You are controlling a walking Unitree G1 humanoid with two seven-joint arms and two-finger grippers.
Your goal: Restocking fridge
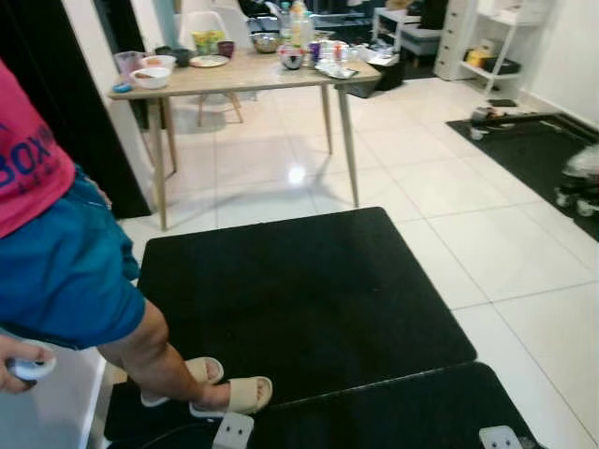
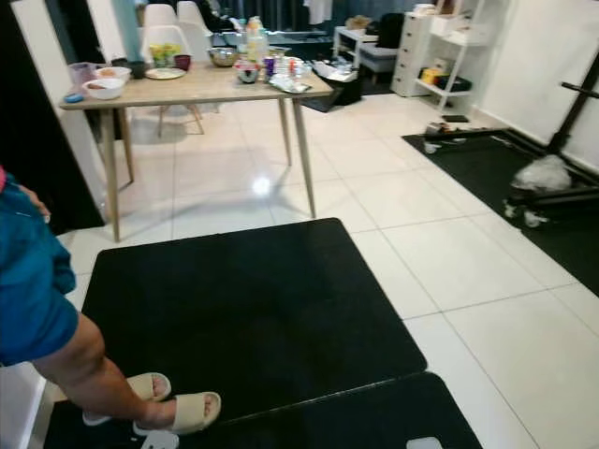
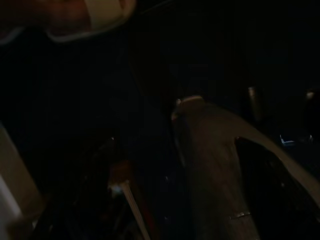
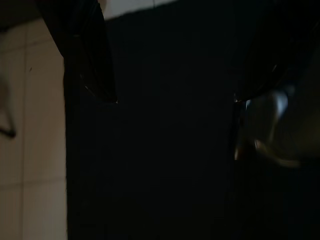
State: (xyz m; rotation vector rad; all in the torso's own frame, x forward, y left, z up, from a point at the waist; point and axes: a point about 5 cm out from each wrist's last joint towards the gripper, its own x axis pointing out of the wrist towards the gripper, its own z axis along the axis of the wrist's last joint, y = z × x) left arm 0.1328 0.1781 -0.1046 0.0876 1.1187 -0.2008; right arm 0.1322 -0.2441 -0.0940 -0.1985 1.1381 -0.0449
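The person [image 1: 65, 253] at nine o'clock is cut off by the frame edge above the chest. The things on the counter [image 1: 239, 75] at twelve o'clock include bowls, a plate and bottles. The left wrist view is too dark to read. In the right wrist view the right end effector [image 4: 172, 100] is dim, its fingers [image 4: 87, 55] in shadow.

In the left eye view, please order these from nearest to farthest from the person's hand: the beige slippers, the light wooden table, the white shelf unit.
1. Beige slippers, on the black floor mat, low and near the person's hand.
2. Light wooden table, farther back, left of centre.
3. White shelf unit, at the far right back.
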